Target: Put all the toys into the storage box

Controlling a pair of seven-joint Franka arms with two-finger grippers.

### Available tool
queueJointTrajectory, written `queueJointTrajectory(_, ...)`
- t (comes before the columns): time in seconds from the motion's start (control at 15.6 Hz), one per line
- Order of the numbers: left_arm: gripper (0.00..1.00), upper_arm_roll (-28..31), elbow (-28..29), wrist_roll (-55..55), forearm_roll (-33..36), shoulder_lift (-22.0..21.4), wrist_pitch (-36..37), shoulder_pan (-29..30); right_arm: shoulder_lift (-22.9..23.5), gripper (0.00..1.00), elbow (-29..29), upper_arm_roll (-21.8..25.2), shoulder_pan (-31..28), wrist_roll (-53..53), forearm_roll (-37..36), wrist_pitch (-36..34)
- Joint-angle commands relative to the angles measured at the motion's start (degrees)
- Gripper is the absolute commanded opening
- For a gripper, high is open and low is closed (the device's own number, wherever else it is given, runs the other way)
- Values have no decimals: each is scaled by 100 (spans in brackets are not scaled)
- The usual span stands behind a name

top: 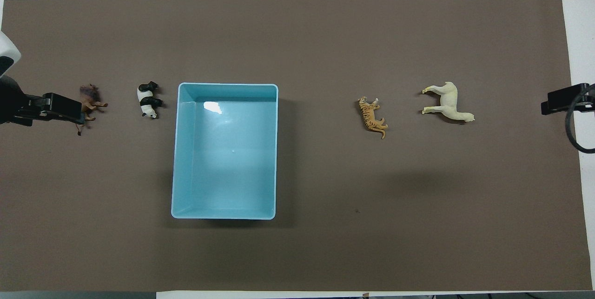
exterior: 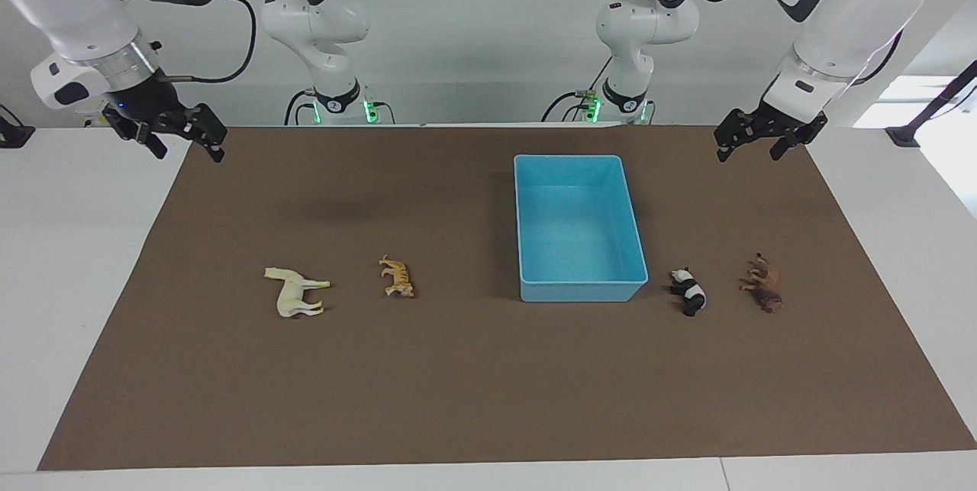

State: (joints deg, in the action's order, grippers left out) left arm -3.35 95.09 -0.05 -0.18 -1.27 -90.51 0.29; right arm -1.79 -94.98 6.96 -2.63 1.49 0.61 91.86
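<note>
Here we find the storage box [exterior: 580, 289], a light blue bin of smooth, glossy plastic with low walls and rounded corners, sitting empty on a matte brown mat [exterior: 488, 399] that covers the white desk [exterior: 69, 285]. All four toys lie on their sides on the mat, outside the box. Toward the left arm's end, the black-and-white panda [exterior: 689, 291] is just beside the box, the shaggy brown lion [exterior: 763, 283] near it. Toward the right arm's end lie the orange striped tiger [exterior: 398, 276] and, well apart from the box, the cream-white horse [exterior: 295, 292]. The left gripper [exterior: 767, 143] and the right gripper [exterior: 182, 141] hang high above the mat's left and right ends, fingers spread and empty.
</note>
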Motion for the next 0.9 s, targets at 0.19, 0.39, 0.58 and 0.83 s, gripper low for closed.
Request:
queueJointTrajectory(0.19, 100, -43, -78, 84, -43, 47, -81, 76, -111, 100, -91, -63, -63, -79, -52, -124)
queueJointTrajectory(0.39, 100, -43, -61, 75, -43, 47, -107, 68, -102, 100, -82, -80, -62, -44, -52, -107)
queueJointTrajectory(0.58, 100, -43, 298, 32, -43, -40, -676, 68, -85, 100, -73, -80, -63, 359, -78, -72)
queueJointTrajectory(0.83, 100, -25, 606, 31, -26, 47, -1511, 260, -85, 100, -65, -80, -63, 405, -78, -98)
